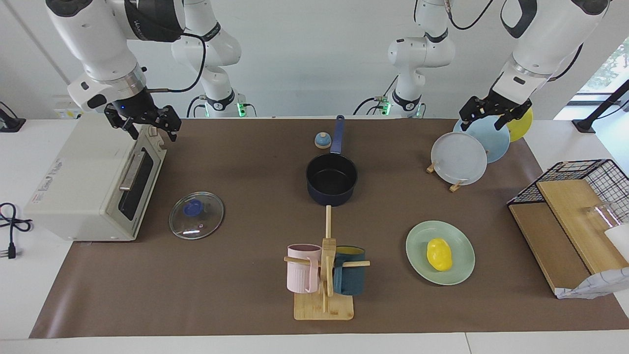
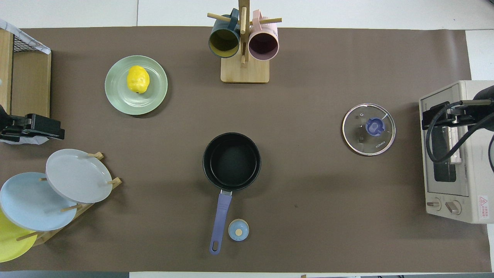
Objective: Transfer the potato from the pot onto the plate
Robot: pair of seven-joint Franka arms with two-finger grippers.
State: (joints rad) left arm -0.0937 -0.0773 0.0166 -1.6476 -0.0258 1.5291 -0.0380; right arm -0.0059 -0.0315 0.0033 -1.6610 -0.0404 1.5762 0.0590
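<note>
On the plate (image 1: 459,241) lies the potato (image 1: 439,253); both end effectors' fingers are open.

1. The potato (image 1: 439,254), small, glossy and bright yellow, is lying on the plate (image 1: 459,268), a little off its centre.
2. The plate, pale mint green, is sitting flat, farther from the robots than the pot (image 1: 331,179).
3. The pot, dark navy, is standing upright and empty mid-table, its blue handle pointing toward the robots.
</note>
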